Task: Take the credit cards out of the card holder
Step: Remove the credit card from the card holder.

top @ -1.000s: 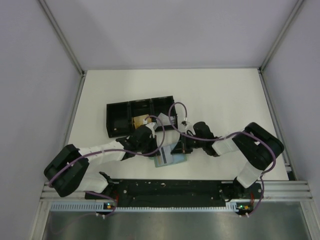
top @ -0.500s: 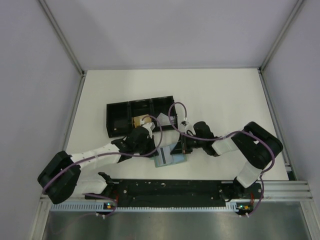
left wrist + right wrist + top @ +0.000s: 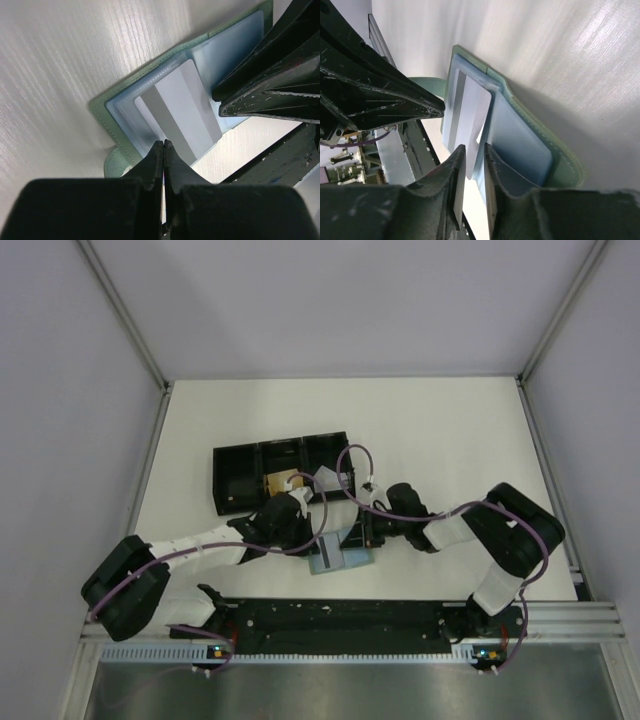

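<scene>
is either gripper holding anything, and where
Left gripper seems to pinch the grey card at its striped long edge; right gripper, jaws apart, straddles its other long edge.

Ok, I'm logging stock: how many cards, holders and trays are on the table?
Holder: 1
Tray: 1
Cards: 3, the grey card on the holder, the tan card and seemingly a pale card at the tray
Total: 5

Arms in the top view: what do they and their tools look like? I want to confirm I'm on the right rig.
The left arm and right arm both have white links between bulky black joint housings, and a looping purple cable runs along each. The left tool and right tool have black, tapered fingers with scuffed, scratched surfaces.
</scene>
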Available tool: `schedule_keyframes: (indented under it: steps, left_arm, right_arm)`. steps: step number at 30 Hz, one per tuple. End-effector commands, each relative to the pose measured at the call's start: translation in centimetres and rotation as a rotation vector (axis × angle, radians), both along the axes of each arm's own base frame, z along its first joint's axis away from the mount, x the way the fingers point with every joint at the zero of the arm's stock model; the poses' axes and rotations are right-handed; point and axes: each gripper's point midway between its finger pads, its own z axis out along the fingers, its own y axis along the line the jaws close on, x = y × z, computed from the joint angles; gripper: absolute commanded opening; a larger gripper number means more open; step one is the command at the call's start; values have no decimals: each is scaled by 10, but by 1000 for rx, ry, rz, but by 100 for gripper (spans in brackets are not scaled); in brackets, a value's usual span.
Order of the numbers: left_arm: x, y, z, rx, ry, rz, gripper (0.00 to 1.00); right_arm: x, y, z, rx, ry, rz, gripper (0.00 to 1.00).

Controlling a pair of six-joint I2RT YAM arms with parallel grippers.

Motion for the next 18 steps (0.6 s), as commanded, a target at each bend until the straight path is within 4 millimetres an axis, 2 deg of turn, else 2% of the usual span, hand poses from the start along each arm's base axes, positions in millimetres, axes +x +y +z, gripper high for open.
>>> schedule_keyframes:
  steps: [1, 5, 11, 15, 18]
  left_arm:
    - [5, -1, 4, 5, -26, 7, 0]
    - [3, 6, -4, 47, -17, 3, 0]
    - [-1, 8, -13, 68, 6, -4, 0]
    - [-2, 8, -16, 78, 10, -9, 0]
    - [-3, 9, -19, 89, 15, -12, 0]
  right_arm:
    - [10, 6, 8, 29, -44, 9, 25]
    - [10, 9, 6, 11, -45, 15, 31]
    - [8, 16, 6, 15, -40, 27, 32]
    - [6, 19, 5, 24, -32, 35, 30]
    - [5, 21, 6, 39, -23, 41, 25]
